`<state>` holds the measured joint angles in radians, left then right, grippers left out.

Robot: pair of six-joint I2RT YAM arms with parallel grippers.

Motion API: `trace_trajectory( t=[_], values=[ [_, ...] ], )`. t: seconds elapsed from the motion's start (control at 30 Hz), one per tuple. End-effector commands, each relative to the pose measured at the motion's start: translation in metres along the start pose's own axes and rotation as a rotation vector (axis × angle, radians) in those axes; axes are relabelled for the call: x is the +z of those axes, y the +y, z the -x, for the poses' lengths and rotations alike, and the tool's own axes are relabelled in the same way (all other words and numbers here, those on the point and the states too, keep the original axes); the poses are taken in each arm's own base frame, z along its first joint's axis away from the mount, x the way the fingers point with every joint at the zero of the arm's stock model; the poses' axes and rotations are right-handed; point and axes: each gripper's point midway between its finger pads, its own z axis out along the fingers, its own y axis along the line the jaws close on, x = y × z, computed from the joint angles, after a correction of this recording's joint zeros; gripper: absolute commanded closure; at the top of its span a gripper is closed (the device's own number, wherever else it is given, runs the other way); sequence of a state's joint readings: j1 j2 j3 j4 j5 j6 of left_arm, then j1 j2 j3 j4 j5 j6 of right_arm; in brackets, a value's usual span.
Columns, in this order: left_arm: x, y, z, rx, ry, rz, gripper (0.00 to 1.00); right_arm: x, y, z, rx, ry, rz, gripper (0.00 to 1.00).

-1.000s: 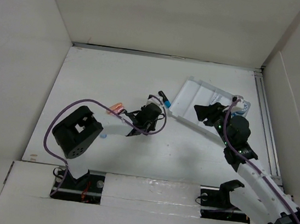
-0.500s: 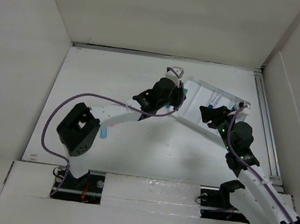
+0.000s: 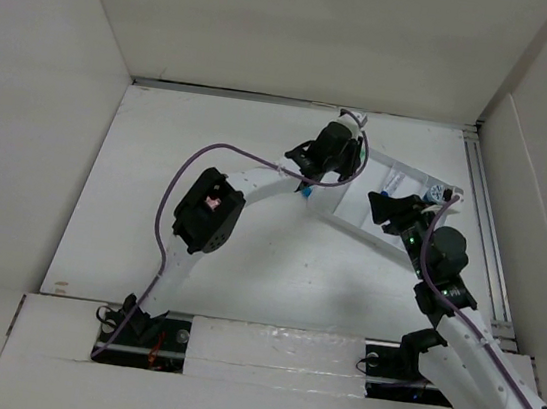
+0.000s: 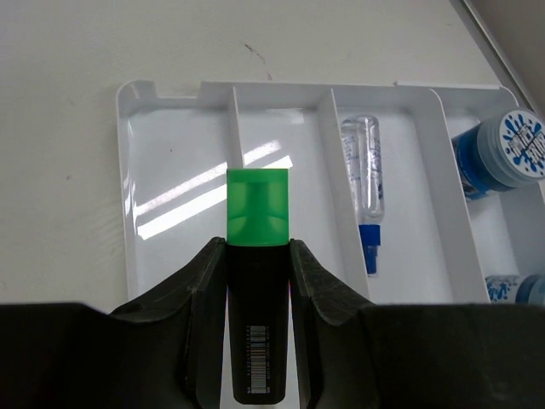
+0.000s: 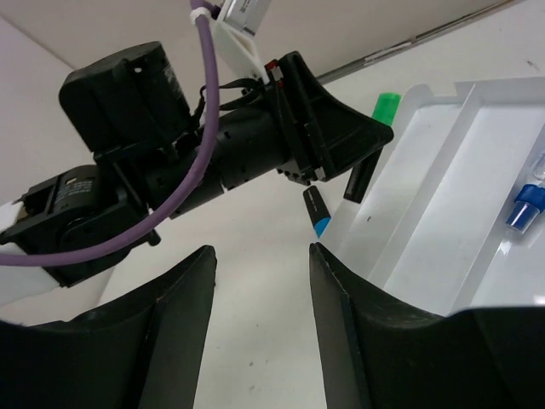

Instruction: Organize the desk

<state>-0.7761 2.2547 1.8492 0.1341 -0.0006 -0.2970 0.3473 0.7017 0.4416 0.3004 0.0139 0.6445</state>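
My left gripper (image 4: 258,247) is shut on a black highlighter with a green cap (image 4: 257,209), held above the left compartments of the white ridged tray (image 4: 179,196). In the top view this gripper (image 3: 348,139) hangs at the tray's far left end (image 3: 353,210), over the white desk (image 3: 157,169). My right gripper (image 5: 262,251) stands open with nothing between its fingers, high over the desk beside the tray's near edge (image 5: 426,213). From there I see the green-capped highlighter (image 5: 385,107) in the left arm's jaws.
A clear pen with a blue cap (image 4: 364,183) lies in a middle compartment. Blue-lidded jars (image 4: 511,149) fill the right end. A black marker with a blue tip (image 5: 317,213) lies on the desk against the tray's edge. White walls enclose the desk.
The left arm has swung from the desk's middle up and right to the tray's far left end, carrying the highlighter. The right gripper has drifted slightly and stays open.
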Motion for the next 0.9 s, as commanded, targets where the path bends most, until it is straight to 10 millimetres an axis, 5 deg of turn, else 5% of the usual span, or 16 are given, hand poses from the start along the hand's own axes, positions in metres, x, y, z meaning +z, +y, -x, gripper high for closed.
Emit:
trace_trajectory(
  t=[0.0, 0.37, 0.53, 0.67, 0.87],
  values=[
    [0.0, -0.006, 0.037, 0.039, -0.068, 0.012, 0.82, 0.002, 0.003, 0.01, 0.0, -0.046, 0.016, 0.47],
    [0.021, 0.015, 0.026, 0.015, -0.055, 0.093, 0.74, 0.004, 0.001, 0.007, -0.006, -0.033, 0.01, 0.46],
    [0.009, 0.017, 0.046, -0.005, -0.103, 0.127, 0.62, 0.007, 0.006, 0.0, -0.005, -0.002, 0.038, 0.46],
    [-0.009, 0.019, 0.067, -0.027, -0.145, 0.167, 0.42, 0.008, 0.006, -0.002, -0.004, 0.009, 0.041, 0.46],
    [-0.043, 0.041, 0.068, -0.115, -0.193, 0.294, 0.46, 0.008, 0.006, -0.003, -0.004, 0.013, 0.044, 0.46]
  ],
)
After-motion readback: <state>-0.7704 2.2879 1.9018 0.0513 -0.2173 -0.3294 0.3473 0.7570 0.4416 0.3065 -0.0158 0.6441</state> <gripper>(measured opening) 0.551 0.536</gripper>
